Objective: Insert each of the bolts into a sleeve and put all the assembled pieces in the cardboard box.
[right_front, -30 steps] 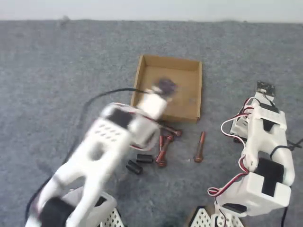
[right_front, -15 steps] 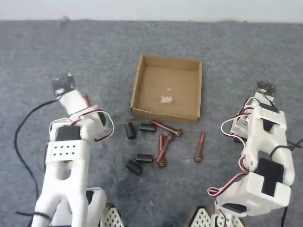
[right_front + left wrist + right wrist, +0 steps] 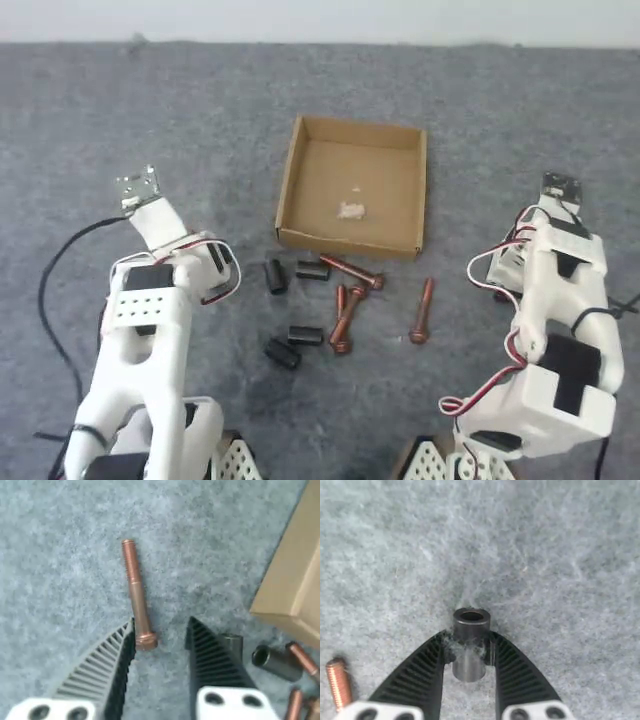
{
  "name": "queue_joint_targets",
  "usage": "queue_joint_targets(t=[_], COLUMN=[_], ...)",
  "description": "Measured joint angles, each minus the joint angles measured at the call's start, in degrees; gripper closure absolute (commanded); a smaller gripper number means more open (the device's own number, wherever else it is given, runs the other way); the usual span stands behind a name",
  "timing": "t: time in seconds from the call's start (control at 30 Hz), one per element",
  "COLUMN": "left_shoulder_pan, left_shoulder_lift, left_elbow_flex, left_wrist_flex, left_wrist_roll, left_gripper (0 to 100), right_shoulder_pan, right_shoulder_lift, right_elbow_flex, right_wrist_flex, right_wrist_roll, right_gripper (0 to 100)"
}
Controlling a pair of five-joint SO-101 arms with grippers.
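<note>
Left of the box [image 3: 352, 190], your left gripper [image 3: 161, 625] withdrawn, apart over a bolt [image 3: 136, 592], right gripper [image 3: 469, 642] clamping a sleeve [image 3: 471, 621].

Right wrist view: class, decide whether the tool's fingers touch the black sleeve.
Touching. The right wrist view shows the right tool closed on the upright black sleeve, both fingers pressing its sides with no gap.
</note>
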State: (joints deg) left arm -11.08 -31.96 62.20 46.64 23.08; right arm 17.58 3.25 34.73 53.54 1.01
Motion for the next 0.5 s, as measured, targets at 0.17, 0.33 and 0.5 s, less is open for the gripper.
queue_joint_targets(t=[0.17,0.33,0.5], left_shoulder_pan=[0.0,0.9,1.2], left_shoulder_lift=[-5.6,-8.3,-1.6], left_elbow_flex=[0.0,-0.4,-3.6], left_wrist_flex=[4.9,11.6,14.6], left_wrist_roll=[-10.5,-21.5,-30.1], left_gripper=[99,99,99], right_shoulder_pan=[0.1,0.1,0.1], right_shoulder_lift=[0.0,0.0,0.0], right_elbow_flex=[0.0,0.0,0.0], right_wrist_flex=[0.0,0.0,0.0], right_wrist_roll=[0.0,0.0,0.0], right_gripper=[99.2,99.2,99.2])
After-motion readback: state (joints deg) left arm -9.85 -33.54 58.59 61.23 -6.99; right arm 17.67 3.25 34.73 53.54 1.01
